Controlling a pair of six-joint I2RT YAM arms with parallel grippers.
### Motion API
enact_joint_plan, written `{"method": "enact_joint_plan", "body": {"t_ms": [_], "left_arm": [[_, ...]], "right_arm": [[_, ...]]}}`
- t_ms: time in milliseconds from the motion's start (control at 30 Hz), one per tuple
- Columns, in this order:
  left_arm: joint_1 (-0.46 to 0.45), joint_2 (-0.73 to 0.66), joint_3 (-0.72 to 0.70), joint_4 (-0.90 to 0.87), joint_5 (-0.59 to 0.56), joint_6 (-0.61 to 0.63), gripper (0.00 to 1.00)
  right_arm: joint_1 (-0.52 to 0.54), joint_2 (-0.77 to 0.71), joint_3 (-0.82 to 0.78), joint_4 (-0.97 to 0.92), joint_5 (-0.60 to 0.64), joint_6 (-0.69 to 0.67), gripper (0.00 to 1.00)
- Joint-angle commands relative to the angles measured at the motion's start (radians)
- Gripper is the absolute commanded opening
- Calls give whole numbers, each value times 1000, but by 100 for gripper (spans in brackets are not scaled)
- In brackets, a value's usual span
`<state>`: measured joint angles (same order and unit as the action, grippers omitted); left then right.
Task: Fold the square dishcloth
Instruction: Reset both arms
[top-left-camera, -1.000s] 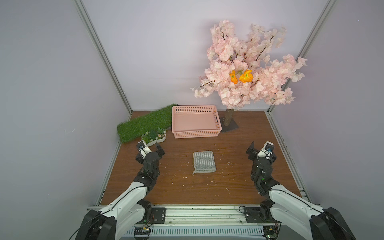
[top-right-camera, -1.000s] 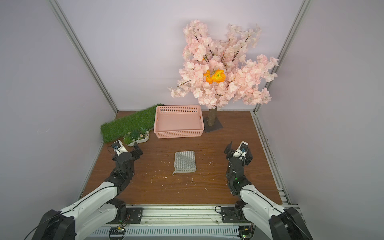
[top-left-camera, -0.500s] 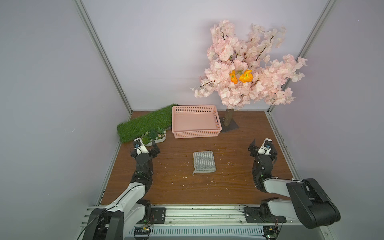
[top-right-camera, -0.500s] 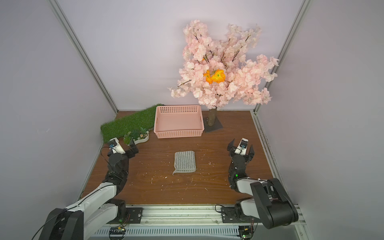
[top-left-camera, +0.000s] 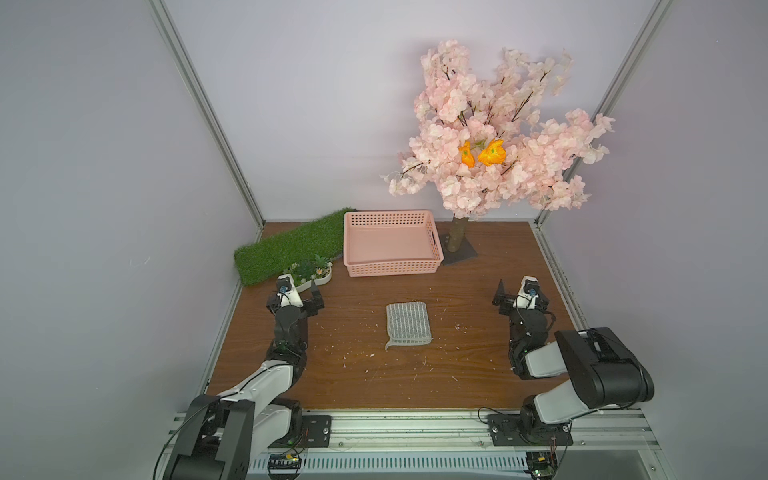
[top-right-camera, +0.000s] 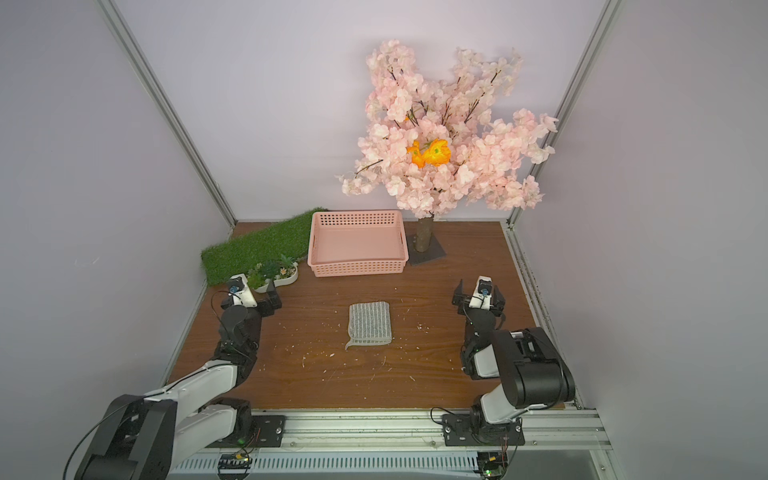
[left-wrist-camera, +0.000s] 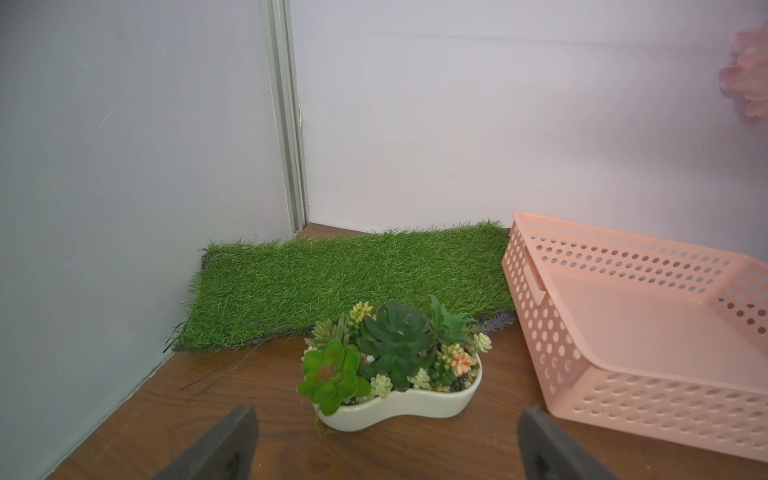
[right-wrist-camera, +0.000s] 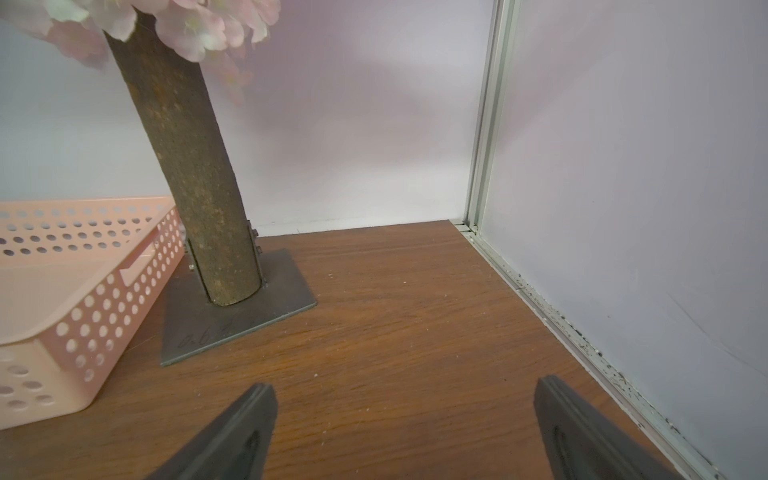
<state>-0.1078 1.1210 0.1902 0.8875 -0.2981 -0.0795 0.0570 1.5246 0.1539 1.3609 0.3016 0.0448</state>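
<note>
The square dishcloth (top-left-camera: 408, 324) (top-right-camera: 370, 324) is grey with thin whitish stripes. It lies flat at the middle of the wooden table as a rough square, with one hem corner sticking out at its near left. My left gripper (top-left-camera: 294, 297) (top-right-camera: 249, 296) (left-wrist-camera: 386, 419) is far to the cloth's left, open and empty, facing a small succulent pot. My right gripper (top-left-camera: 521, 296) (top-right-camera: 479, 297) (right-wrist-camera: 405, 388) is far to the cloth's right, open and empty, over bare wood. Neither touches the cloth, and neither wrist view shows it.
A pink perforated basket (top-left-camera: 390, 268) (left-wrist-camera: 552, 332) stands behind the cloth. A green grass mat (top-left-camera: 286, 249) and a white succulent pot (top-left-camera: 309, 276) (left-wrist-camera: 399, 405) sit at the back left. A blossom tree trunk (top-left-camera: 457, 235) (right-wrist-camera: 195, 174) stands on a metal plate at the back right. Walls close in on three sides.
The right arm has folded back, with its elbow now bunched near its base. The left arm has shifted slightly. Both grippers stayed open and roughly in place, and the cloth has not moved.
</note>
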Motion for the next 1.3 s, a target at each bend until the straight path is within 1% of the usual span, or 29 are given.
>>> {"method": "enact_joint_plan", "body": {"t_ms": [0,167,367,567,733,1000,1267], "left_arm": [[16,46,-16,103,45,63,99],[17,146,-16,204,113,80,99],[18,258,3,281,108,94,99],[18,311,-7,351,105,103,100],[23,420,-27,495,90,91,99],[43,422,4,437,102,75,100],[42,418,1,436,104,74,100]], "right_arm": [[-4,16,2,71,-43,4,99],[-4,7,14,32,-43,2,99],[-1,9,27,11,-56,-5,99],[-2,8,27,13,-57,-5,99],[0,9,27,13,-56,-5,99],[-1,9,28,14,-58,-5,99],[-1,9,27,14,-58,-5,99]]}}
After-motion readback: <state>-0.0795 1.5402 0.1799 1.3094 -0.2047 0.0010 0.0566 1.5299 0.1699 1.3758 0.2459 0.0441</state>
